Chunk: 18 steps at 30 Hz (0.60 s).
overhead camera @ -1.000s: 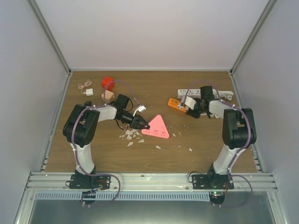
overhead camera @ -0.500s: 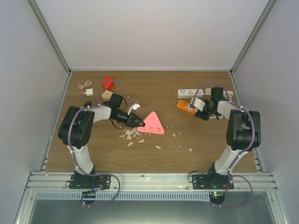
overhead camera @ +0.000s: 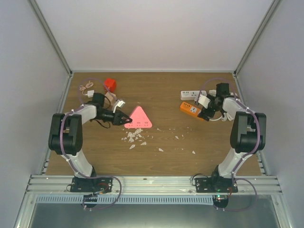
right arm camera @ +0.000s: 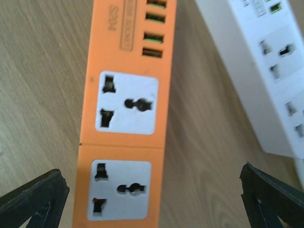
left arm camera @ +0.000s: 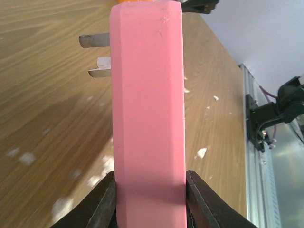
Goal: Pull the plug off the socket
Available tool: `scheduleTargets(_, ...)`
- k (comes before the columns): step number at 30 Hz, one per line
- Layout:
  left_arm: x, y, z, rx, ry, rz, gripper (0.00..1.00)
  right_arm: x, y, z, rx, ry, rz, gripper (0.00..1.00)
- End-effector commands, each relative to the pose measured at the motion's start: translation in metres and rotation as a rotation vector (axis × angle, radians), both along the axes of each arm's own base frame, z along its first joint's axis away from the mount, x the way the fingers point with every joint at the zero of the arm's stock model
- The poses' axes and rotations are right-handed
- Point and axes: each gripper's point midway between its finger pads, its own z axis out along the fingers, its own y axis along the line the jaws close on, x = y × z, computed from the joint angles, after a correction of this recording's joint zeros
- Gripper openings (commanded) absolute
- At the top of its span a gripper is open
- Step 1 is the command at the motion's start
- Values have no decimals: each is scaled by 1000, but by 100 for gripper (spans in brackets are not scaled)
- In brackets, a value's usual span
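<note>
Robot lab cell: white panel walls (overhead camera: 142, 33), aluminium frame rails (overhead camera: 152, 182), wooden tabletop (overhead camera: 161, 92)

Wide open lane of table (overhead camera: 166, 90) between pink plug (overhead camera: 138, 117) and orange strip (overhead camera: 190, 108), running near to far. Near half open too, only flat white chips (overhead camera: 134, 137) scattered there. Far left tight: red block (overhead camera: 110, 84), cable (overhead camera: 86, 88), left arm (overhead camera: 88, 111). Far right tight: white strip (overhead camera: 190, 94) just beside orange strip, narrow wedge of wood between. Walls (overhead camera: 28, 95) close on both sides.
</note>
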Motion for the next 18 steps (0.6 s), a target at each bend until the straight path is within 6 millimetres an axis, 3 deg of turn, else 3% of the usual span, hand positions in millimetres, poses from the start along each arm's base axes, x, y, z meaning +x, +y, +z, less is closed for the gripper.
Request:
scheduleTargets(1, -14, 43, 11, 15, -45, 6, 0, 6, 5, 27, 36, -26, 6, 100)
scheduleTargets(8, -33, 108, 9, 88, -39, 66, 0, 12, 20, 52, 47, -63, 26, 100)
scheduleTargets(15, -49, 166, 2, 144, -24, 172, 0, 8, 39, 58, 60, -57, 45, 100)
scheduleTargets(16, -52, 171, 0, 158, -30, 175, 0, 6, 52, 59, 63, -58, 71, 100)
scheduleTargets(18, -60, 182, -5, 189, -27, 183, 0, 4, 59, 61, 62, -60, 81, 100)
